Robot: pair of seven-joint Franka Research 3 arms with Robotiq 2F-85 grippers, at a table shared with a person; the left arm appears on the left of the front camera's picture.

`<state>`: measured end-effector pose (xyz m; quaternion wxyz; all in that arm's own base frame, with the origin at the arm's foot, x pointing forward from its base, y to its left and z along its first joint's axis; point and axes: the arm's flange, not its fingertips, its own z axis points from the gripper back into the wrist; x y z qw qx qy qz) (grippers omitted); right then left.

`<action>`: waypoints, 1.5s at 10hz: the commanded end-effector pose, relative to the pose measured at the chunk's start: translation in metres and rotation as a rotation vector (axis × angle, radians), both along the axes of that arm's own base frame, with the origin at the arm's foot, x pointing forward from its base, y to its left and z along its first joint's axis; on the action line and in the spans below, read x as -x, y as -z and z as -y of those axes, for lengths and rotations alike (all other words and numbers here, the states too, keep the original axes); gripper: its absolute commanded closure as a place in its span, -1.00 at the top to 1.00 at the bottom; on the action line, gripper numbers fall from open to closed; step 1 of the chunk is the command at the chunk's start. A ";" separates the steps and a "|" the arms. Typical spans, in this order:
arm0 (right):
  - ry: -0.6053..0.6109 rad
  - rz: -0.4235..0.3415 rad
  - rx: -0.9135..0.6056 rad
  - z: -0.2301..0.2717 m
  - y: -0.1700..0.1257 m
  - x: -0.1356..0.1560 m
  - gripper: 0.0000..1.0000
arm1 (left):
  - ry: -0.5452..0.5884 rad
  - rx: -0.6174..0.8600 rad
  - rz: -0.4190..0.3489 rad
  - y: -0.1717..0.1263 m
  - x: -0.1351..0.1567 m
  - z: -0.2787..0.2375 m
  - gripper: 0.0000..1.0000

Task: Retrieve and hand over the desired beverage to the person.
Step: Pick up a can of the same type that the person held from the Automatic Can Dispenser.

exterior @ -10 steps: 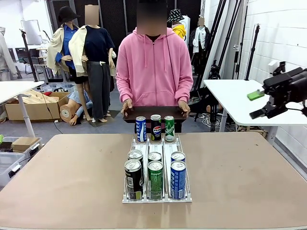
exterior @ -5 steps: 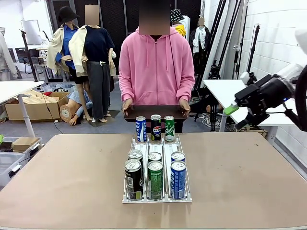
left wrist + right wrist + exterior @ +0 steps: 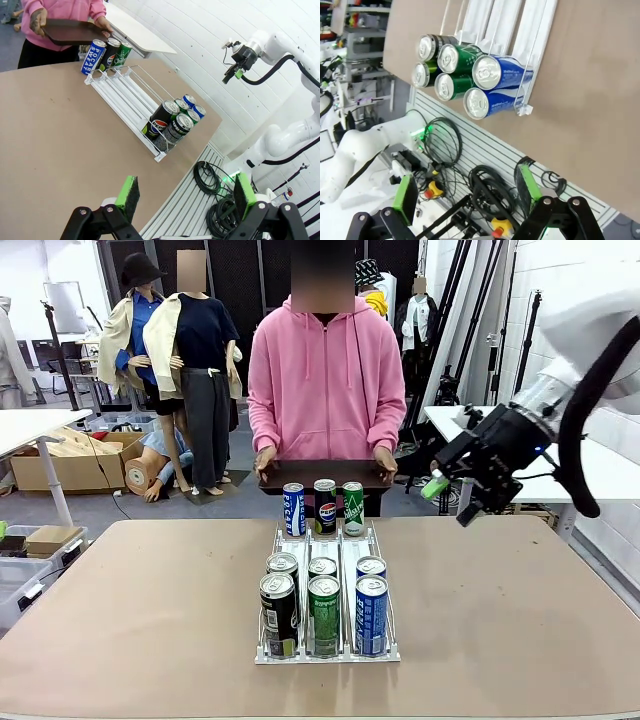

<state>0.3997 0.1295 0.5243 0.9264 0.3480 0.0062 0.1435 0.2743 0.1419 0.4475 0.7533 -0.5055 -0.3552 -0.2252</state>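
right gripper (image 3: 450, 500): jaws apart with nothing between them; it hangs in the air over the table's far right part, at 2 o'clock from the rack.
left gripper (image 3: 185, 192): jaws wide apart and empty, out past the table's edge.
rack (image 3: 327, 657): a clear three-lane can rack at mid-table, its lanes running from 6 to 12 o'clock.
near cans (image 3: 323, 613): six upright cans in two rows of three at the rack's 6 o'clock end. The front row is black, green, blue.
far cans (image 3: 325, 506): three upright cans at the 12 o'clock end, blue, black, green. The lanes are bare between the two groups.
person (image 3: 323, 380): stands at 12 o'clock in a pink hooded top, with both hands on a dark tray (image 3: 322, 475) just behind the far cans.
table (image 3: 150, 600): a tan top carrying the rack.
room: a white side table (image 3: 480, 440) at 3 o'clock and a white brick wall behind it.
left wrist view: the far cans' print reads Pocari Sweat, Pepsi, Chilsung, and the right gripper shows at 1 o'clock. Coiled black cables (image 3: 220, 210) lie on a grooved metal base.
right wrist view: looks down on the near cans' lids, with cables and a red button on a yellow box (image 3: 435, 189) below.
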 end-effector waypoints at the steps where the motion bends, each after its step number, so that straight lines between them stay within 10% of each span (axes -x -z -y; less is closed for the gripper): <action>1: 0.042 -0.016 0.106 -0.027 0.003 -0.011 1.00 | -0.001 0.014 0.010 -0.002 0.002 -0.001 1.00; 15: 0.174 -0.064 0.406 -0.153 0.071 0.004 1.00 | -0.001 0.014 0.010 -0.002 0.002 -0.001 1.00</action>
